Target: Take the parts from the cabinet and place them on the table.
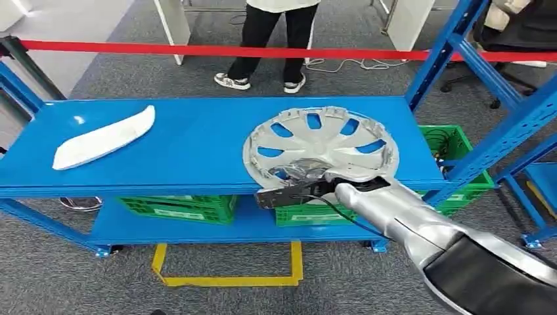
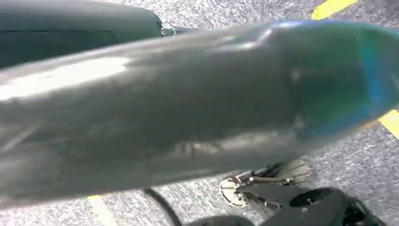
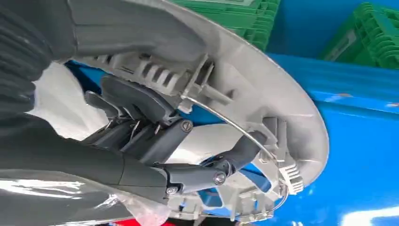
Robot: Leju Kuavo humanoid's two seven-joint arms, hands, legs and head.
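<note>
A silver hubcap (image 1: 322, 141) lies on the right part of the blue shelf top (image 1: 197, 131), its near rim over the front edge. My right hand (image 1: 309, 180) is at that near rim. In the right wrist view the dark fingers (image 3: 155, 136) reach inside the hubcap (image 3: 263, 75) behind its wire ring, and the hand grips the rim. A long white curved part (image 1: 105, 139) lies on the left of the shelf top, far from the hand.
Green crates (image 1: 180, 207) stand on the lower shelf, one more (image 1: 460, 147) at the right. Blue rack uprights (image 1: 499, 131) rise on the right. A red barrier tape (image 1: 197, 49) runs behind the shelf, with a person (image 1: 269, 39) standing beyond it. A yellow floor marking (image 1: 226, 279) lies below.
</note>
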